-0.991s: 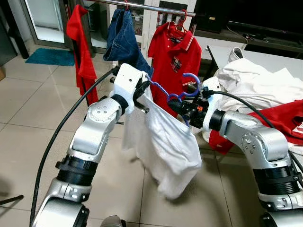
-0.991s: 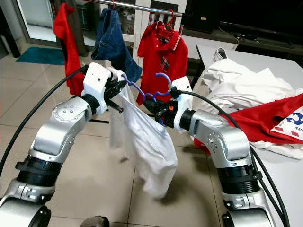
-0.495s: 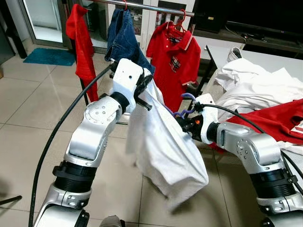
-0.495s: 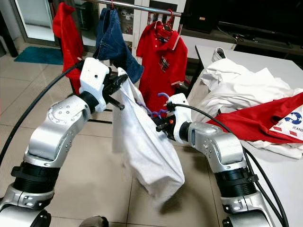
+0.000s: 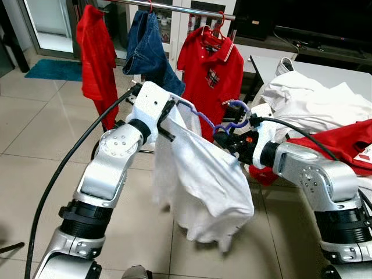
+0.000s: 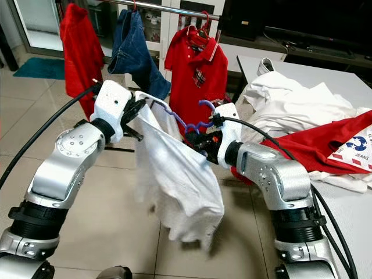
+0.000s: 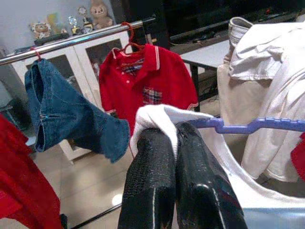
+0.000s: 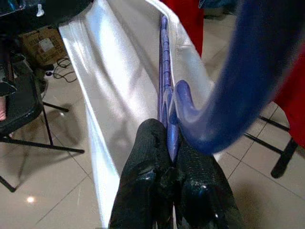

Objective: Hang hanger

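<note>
A blue plastic hanger carries a white shirt that droops toward the floor between my arms. My left gripper is shut on the shirt's shoulder over the hanger's end, seen close in the left wrist view. My right gripper is shut on the hanger's neck just below the hook. The metal rail runs across the top, beyond and above the hanger, holding a red shirt, blue denim shorts and a red polo.
A white table at the right carries a heap of white clothes and a red garment. A black cable loops past my left arm. Tiled floor lies below; a teal mat lies far left.
Both grippers keep their hold. The hanger has swung back up toward level and the hook stands higher than half a second ago. The shirt has billowed.
</note>
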